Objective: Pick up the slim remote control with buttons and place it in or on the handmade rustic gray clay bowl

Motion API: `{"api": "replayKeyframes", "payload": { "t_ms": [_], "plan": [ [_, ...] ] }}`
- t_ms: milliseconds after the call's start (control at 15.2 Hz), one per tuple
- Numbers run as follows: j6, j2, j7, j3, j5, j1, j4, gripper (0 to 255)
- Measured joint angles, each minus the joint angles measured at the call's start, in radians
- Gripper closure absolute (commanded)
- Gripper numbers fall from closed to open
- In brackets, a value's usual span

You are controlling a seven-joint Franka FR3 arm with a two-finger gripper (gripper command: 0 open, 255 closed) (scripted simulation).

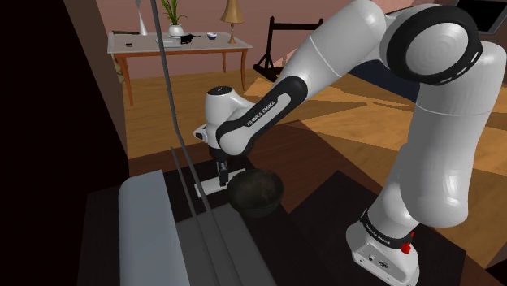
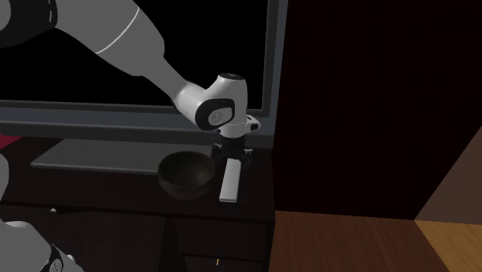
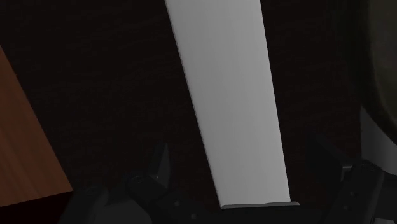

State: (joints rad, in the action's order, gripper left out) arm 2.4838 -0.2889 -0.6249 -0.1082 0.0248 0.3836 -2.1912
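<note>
Pick not made yet: gripper (image 2: pixel 232 158) hung low over one end of the plain pale remote (image 2: pixel 230 185), fingers spread either side without touching it, remote lay flat just beside the dark bowl (image 2: pixel 185 175); clamp, lift, placement all remained.

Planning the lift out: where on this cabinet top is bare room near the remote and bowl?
Bare: the cabinet top between the remote and its right edge in the second exterior view, and a strip in front of the bowl. Crowded: bowl and remote sit close together, the TV behind them, the gripper over the remote with jaws open.
</note>
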Motion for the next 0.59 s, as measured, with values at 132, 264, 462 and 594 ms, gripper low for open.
{"api": "replayKeyframes", "payload": {
  "t_ms": [132,264,462,594],
  "plan": [
    [0.021,-0.028,0.003,0.002,0.005,0.003,0.001,0],
    [0.041,-0.043,0.007,0.001,0.008,0.006,-0.003,0],
    [0.052,-0.051,0.008,0.003,0.009,0.006,-0.007,0],
    [0.051,-0.053,0.008,0.003,0.01,0.007,-0.008,0]
  ]
}}
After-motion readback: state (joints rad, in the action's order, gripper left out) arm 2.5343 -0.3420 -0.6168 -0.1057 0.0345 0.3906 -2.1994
